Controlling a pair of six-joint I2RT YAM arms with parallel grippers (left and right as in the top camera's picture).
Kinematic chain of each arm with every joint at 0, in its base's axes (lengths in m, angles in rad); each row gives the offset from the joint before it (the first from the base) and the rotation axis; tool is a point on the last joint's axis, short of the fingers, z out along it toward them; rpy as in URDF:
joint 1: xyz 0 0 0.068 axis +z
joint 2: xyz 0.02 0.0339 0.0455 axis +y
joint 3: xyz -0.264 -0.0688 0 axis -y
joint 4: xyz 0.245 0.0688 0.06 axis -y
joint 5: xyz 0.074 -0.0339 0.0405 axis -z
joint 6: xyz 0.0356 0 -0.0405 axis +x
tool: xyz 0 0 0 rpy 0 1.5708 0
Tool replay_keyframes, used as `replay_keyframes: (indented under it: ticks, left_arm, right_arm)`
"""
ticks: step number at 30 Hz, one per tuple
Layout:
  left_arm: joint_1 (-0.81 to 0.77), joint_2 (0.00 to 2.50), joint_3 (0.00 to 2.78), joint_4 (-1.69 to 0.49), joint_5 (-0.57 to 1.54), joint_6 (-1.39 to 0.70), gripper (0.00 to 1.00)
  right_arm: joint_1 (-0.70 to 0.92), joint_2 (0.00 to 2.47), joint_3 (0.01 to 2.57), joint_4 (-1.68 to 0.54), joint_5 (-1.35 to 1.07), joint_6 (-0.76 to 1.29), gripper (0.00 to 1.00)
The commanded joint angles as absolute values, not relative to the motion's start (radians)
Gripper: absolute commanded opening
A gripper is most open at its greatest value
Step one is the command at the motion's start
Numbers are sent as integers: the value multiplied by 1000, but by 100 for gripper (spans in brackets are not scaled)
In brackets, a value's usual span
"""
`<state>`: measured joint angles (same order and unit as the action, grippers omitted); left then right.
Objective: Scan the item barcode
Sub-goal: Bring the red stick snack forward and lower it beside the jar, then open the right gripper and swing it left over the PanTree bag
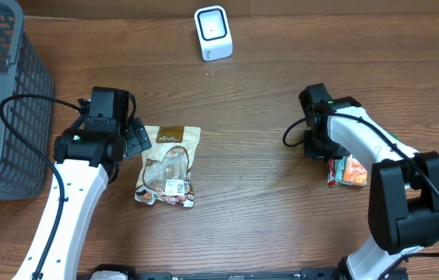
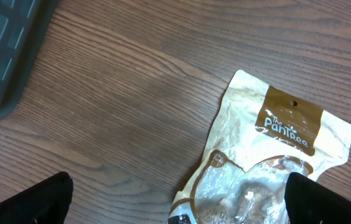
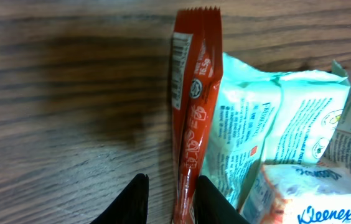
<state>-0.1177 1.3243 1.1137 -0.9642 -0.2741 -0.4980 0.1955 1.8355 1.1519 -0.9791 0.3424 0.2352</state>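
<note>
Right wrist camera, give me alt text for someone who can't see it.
A narrow red sachet lies on the wooden table, its near end between the slightly parted fingertips of the right gripper. Pale green tissue packs and a Kleenex pack crowd beside it.

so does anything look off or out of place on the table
Nothing spilled or torn. The snack pouch lies crumpled and a bit askew, the red sachet sits against the tissue packs, the scanner stands upright.
</note>
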Motion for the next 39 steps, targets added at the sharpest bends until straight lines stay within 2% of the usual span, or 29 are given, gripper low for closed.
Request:
replay_keyframes:
  ticks: [1, 4, 12, 17, 18, 20, 29, 35, 39]
  left_arm:
    - [-118, 1320, 1130, -964, -287, -494, 99]
    - [-118, 1320, 1130, -964, -287, -494, 100]
    - [-118, 1320, 1130, -964, -287, -494, 100]
    - [-118, 1320, 1130, -964, -287, -494, 100]
    - [-118, 1320, 1130, -964, -287, -494, 100]
    - [-118, 1320, 1130, -964, -287, -494, 99]
    - [-118, 1320, 1130, -964, -287, -494, 100]
    - [-118, 1320, 1130, -964, -287, -494, 100]
    - [-118, 1320, 1130, -964, -287, -494, 100]
  right_arm:
    - [178, 1835, 1136, -961, 339, 236, 27]
    - [176, 1835, 1107, -933, 338, 236, 25]
    - [176, 1835, 1100, -928, 325, 236, 6]
    - [176, 1835, 1100, -915, 273, 235, 7]
    - [176, 1835, 1100, -913, 274, 235, 9]
    - [176, 1835, 1100, -912, 276, 235, 21]
    - [176, 1835, 1156, -873, 275, 227, 32]
    - [176, 1835, 1284, -927, 270, 228, 58]
    - [178, 1835, 1327, -933, 110, 234, 60]
